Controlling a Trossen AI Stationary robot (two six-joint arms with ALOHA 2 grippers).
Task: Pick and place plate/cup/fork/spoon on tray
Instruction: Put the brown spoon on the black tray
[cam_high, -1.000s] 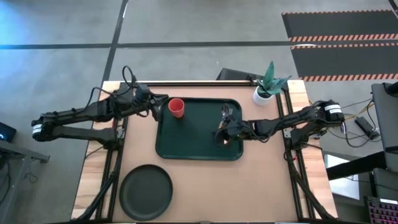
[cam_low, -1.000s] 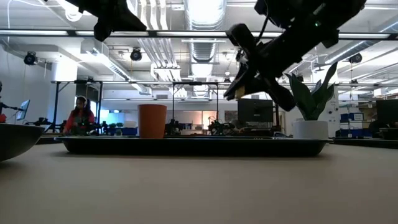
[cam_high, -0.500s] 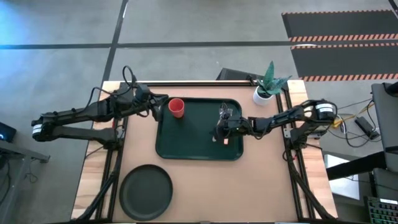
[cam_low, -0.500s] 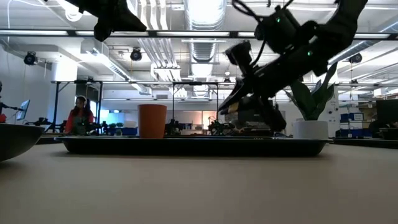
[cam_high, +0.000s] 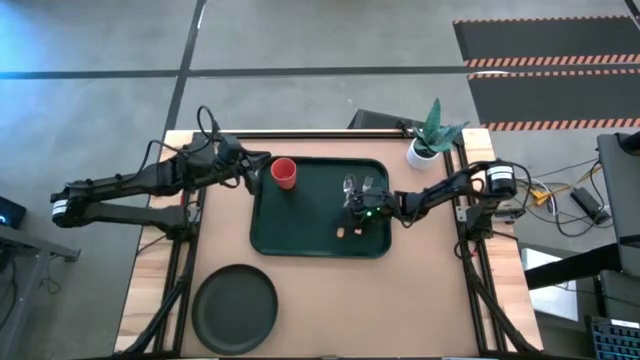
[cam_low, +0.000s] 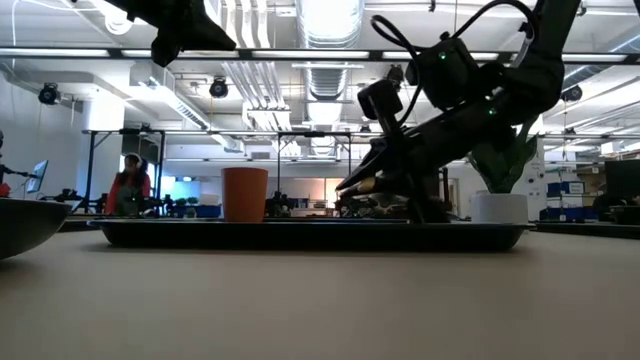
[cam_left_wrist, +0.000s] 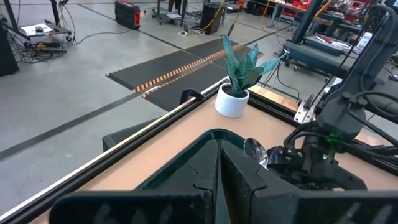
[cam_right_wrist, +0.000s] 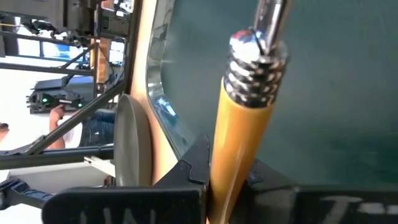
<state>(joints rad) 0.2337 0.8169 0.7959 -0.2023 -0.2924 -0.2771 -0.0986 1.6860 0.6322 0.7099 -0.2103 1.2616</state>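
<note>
The right pincer (cam_high: 352, 207), clamped on an orange-handled utensil (cam_right_wrist: 239, 134), hangs low over the green tray (cam_high: 310, 215) holding the red cup (cam_high: 284, 173), while the closed left pincer (cam_high: 252, 166) waits beside the tray and the dark plate (cam_high: 235, 308) sits on the surface (cam_high: 420, 290).

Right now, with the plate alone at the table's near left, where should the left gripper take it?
Judging from the high view, take the plate by its raised rim, coming straight down on the edge nearest the tray. It lies flat and is far too wide to span, so only the rim offers a pinch.

Red cup (cam_low: 245, 193) on tray (cam_low: 310, 235)
</note>
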